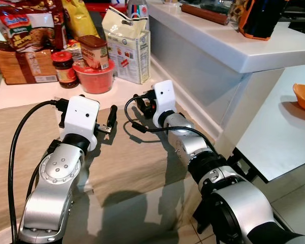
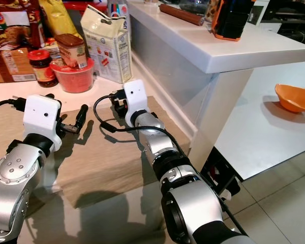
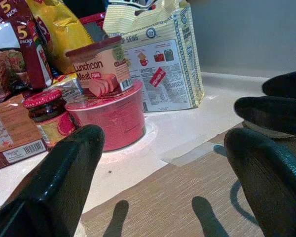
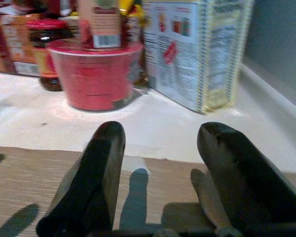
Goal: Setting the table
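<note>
Both grippers hover low over the tan woven placemat [image 1: 127,157], which lies flat on the white table [image 1: 20,96] w/ its long axis running across the robot's front. Left gripper [image 1: 99,124] is open wide, holding nothing; right gripper [image 1: 142,101] is also open and empty, nearer the mat's far edge. Red plastic bowl [image 1: 94,79] w/ a luncheon-meat tin [image 3: 101,66] on top sits just beyond that edge, straight ahead, roughly between both arms.

Both arms are chunky brushed-silver cylinders with black rubbery joint rings and small screw holes on the round elbow caps. Each wrist carries a white boxy camera housing with two tiny dots. Thick black cables loop off both. The left tool [image 1: 110,123] and right tool [image 2: 117,100] have glossy black fingers.
</note>
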`<state>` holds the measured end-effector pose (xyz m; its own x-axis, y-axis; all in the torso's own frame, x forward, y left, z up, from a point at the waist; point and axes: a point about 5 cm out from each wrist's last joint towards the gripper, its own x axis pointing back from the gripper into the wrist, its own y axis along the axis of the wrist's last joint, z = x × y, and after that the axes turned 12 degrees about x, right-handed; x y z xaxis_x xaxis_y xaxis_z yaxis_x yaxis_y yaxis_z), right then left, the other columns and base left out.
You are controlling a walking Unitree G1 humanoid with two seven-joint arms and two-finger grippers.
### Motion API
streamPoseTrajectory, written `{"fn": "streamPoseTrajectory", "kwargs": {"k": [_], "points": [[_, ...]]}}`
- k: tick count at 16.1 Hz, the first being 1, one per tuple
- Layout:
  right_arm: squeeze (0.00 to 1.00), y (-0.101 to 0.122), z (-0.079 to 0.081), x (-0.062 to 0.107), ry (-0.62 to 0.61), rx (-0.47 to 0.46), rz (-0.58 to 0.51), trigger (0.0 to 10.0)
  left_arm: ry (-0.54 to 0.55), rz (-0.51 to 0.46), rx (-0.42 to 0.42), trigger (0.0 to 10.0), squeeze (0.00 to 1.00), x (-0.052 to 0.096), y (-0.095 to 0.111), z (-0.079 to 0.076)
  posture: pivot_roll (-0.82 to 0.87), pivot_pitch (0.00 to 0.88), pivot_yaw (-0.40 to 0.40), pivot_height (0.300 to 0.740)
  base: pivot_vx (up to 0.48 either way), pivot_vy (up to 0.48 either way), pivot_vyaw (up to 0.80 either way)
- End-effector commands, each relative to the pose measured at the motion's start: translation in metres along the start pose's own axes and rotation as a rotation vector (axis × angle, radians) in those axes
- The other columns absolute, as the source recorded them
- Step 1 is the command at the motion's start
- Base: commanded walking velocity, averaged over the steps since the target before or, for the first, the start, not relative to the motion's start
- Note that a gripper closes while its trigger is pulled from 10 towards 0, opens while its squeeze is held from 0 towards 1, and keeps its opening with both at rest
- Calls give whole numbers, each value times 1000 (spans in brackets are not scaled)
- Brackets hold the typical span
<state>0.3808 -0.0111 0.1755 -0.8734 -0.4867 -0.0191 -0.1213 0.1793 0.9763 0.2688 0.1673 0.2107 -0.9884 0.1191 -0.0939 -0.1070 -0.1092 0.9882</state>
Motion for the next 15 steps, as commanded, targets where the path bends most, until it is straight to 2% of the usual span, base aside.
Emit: {"fn": "streamPoseTrajectory", "kwargs": {"k": [1,3,6,7,8,12,15], "points": [[1000,-5,-2,0,-46,-45,41,10000,-23,-1,-6,10000,0,-1,1,-4,152,0,-38,732,0,0,0],[1000,-9,-12,2,-118,-45,73,10000,-23,-1,-7,10000,0,0,1,-4,155,0,-38,732,0,0,0],[1000,-13,-11,2,-107,-35,93,10000,-24,-2,-5,10000,0,0,1,-5,156,0,-37,732,0,0,0],[659,-15,-9,2,-96,5,108,10000,-22,1,-6,10000,0,0,2,-5,155,0,-36,732,0,0,0],[0,-15,-8,2,-91,11,111,10000,-20,2,-7,10000,0,0,2,-5,155,0,-36,732,0,0,0],[0,-7,-7,-2,-95,16,113,10000,-23,4,-5,10000,0,0,1,-6,159,0,-37,732,0,0,0],[0,14,-6,-11,-86,19,77,10000,-18,5,-4,10000,0,4,1,-7,201,0,-53,732,0,0,0]]}}
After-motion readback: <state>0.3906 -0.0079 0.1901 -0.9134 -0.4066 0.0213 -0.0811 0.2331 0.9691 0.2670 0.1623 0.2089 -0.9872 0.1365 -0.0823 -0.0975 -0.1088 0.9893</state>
